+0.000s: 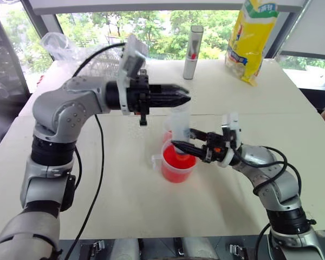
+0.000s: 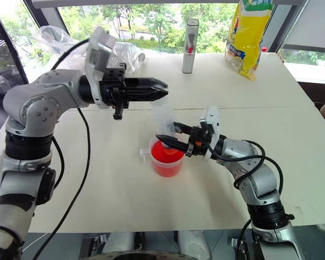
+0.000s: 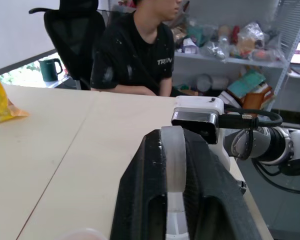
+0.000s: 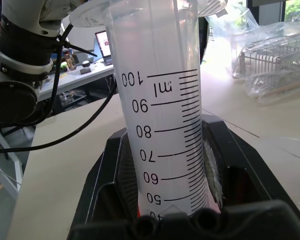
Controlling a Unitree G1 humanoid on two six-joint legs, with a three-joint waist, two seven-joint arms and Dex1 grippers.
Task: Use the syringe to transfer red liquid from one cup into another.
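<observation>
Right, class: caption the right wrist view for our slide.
Right pincer shut on the upright syringe, scale marks facing the camera.

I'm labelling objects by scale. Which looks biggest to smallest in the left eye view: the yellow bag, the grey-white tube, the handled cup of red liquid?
1. Yellow bag.
2. Handled cup.
3. Grey-white tube.
The cup sits nearer the camera, so ranks two and three are unsure.

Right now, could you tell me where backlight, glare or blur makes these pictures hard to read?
Left eye view: bright windows wash out the table's far edge; the clear plastic syringe nearly vanishes against the pale top. Left wrist view: the black fingers and white plunger ring are soft, the person behind sharper. Right wrist view: scale marks crisp, background hazy.
</observation>
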